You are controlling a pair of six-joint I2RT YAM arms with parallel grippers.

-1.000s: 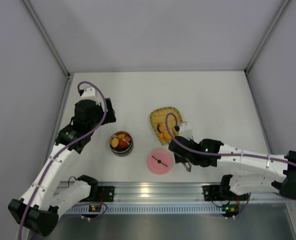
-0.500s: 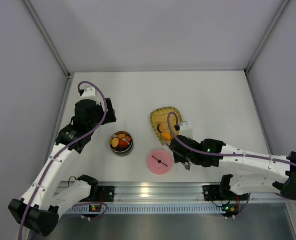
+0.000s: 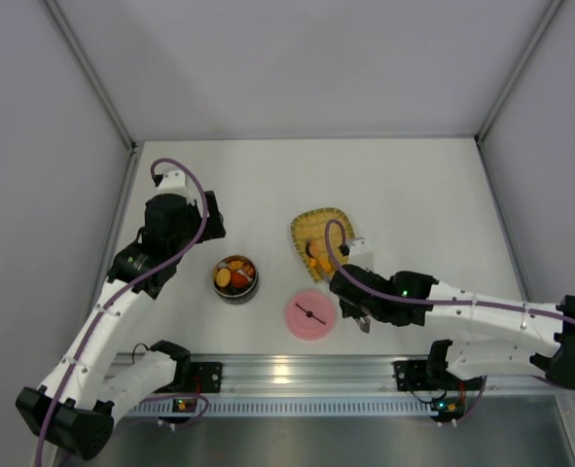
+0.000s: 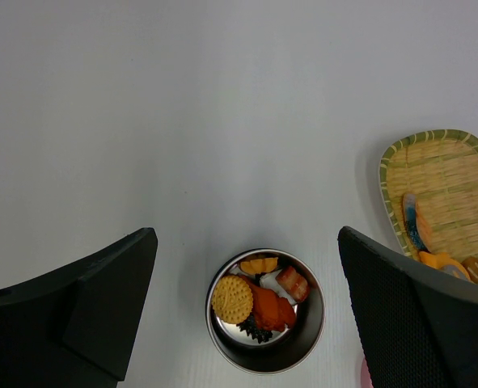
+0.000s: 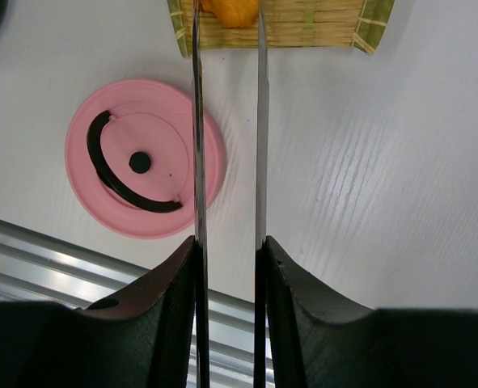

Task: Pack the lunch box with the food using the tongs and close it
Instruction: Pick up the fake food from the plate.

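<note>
The steel lunch box [image 3: 236, 298] stands on the white table under my open left gripper [image 4: 245, 234]; its wall [image 4: 299, 346] rings several food pieces [image 4: 263, 303], among them a round biscuit, orange and red bits. My right gripper [image 5: 228, 246] is shut on the tongs [image 5: 196, 162]. The two slim arms of the tongs run forward, close and near parallel, to an orange food piece [image 5: 230, 10] on the yellow tray [image 5: 319, 24]. The pink lid [image 5: 145, 158] with its black handle lies flat to the left of the tongs.
The yellow tray [image 3: 336, 226] holds more food [image 4: 437, 260] at its near end. The pink lid [image 3: 309, 315] lies between the bowl and my right gripper [image 3: 353, 306]. An aluminium rail [image 3: 297, 370] runs along the near edge; grey walls enclose the table.
My right gripper has squeezed the tongs' arms closer together around the orange piece and shifted very slightly. The left arm and the bowl have not moved.
</note>
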